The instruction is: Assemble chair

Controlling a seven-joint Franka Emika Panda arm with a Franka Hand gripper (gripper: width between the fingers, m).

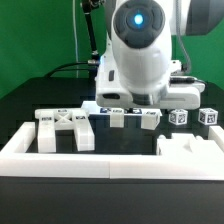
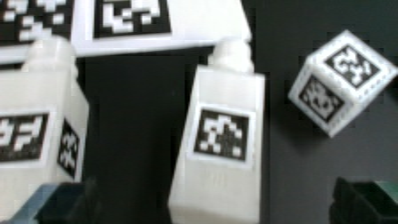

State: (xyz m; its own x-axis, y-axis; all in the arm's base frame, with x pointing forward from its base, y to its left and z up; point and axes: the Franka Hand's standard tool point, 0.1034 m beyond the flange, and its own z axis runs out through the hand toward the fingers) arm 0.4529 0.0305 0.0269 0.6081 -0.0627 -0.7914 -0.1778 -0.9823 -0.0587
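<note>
- In the exterior view, the white robot arm [image 1: 140, 45] is seen bent low over the far middle of the black table [image 1: 25, 100]; the jaws cannot be made out here.
- The X-braced back panel [image 1: 65, 130] is laid at the exterior view's left, just beyond the barrier wall [image 1: 60, 162].
- One chair leg [image 1: 118, 120] and a second chair leg [image 1: 148, 120] are set below the arm, near the marker board [image 1: 105, 107].
- Two small tagged blocks [image 1: 180, 117] [image 1: 208, 117] are placed at the exterior view's right.
- In the wrist view, the two legs [image 2: 36, 120] [image 2: 222, 120] are shown side by side, apart, pegs towards the marker board [image 2: 125, 20].
- A tilted tagged block [image 2: 347, 80] is seen beside them.
- The jaws are held wide apart, with one dark fingertip [image 2: 54, 205] on each side of a leg; nothing is clamped.
</note>
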